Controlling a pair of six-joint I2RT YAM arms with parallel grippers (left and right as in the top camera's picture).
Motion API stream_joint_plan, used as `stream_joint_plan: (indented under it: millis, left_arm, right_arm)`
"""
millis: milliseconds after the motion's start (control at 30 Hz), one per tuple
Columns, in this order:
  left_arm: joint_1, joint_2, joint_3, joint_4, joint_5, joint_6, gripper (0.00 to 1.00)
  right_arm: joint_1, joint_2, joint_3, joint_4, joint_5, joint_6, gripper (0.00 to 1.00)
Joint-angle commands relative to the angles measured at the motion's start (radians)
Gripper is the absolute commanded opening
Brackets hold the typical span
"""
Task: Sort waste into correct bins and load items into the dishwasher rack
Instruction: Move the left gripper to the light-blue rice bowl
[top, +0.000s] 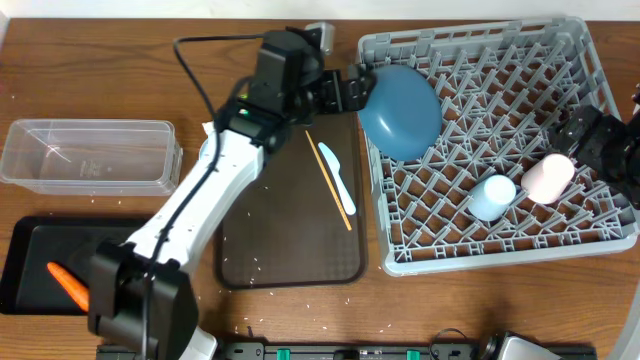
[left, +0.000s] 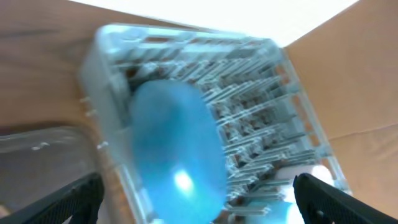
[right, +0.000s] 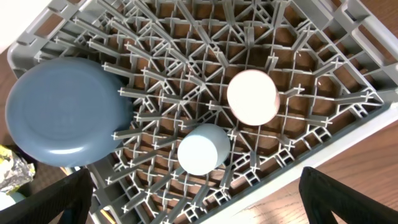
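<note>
My left end effector (top: 352, 90) hangs empty, fingers spread apart, just beside the blue plate (top: 400, 112), which leans among pegs at the dishwasher rack's (top: 600, 60) left edge. My right end effector (top: 592, 140), fingers apart too, hovers near the pink cup (top: 549, 177) at the rack's right edge.

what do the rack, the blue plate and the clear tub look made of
Rack: grey moulded plastic, matte, judging by its thin lattice ribs. Blue plate: probably plastic or melamine, smooth with a soft sheen; glazed ceramic is possible. Clear tub: thin glossy transparent plastic; the table shows through it.
</note>
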Motion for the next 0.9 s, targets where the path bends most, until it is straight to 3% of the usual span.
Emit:
stream_joint_plan:
  millis: [0,67,233,367,533,700,867]
  left_arm:
    - [0.026,-0.08,0.01,-0.119,-0.184,0.114,0.98]
    - [0.025,-0.129,0.01,-0.21,-0.307,0.178,0.98]
    - [0.034,-0.211,0.01,-0.327,-0.371,0.387,0.98]
    - [0.081,-0.195,0.008,-0.468,-0.492,0.361,1.0]
    - [0.144,-0.09,0.002,-0.572,-0.491,0.353,0.84]
    - [0.136,-0.008,0.002,-0.613,-0.494,0.354,0.8]
    - [0.117,0.08,-0.007,-0.656,-0.503,0.354,0.55]
  right_arm:
    - [-0.011,-0.003,0.003,0.001,0.006,-0.009,0.99]
    - [-0.011,-0.003,0.003,0.001,0.006,-0.009,0.99]
    - [-0.007,-0.003,0.003,0.001,0.006,-0.009,0.99]
    - [-0.006,-0.003,0.003,-0.01,0.005,-0.009,0.99]
    - [-0.006,-0.003,0.003,-0.015,-0.003,-0.008,0.99]
    - [-0.006,-0.003,0.003,-0.024,-0.002,-0.009,0.99]
    - [-0.006,-0.003,0.003,-0.037,-0.002,-0.009,0.99]
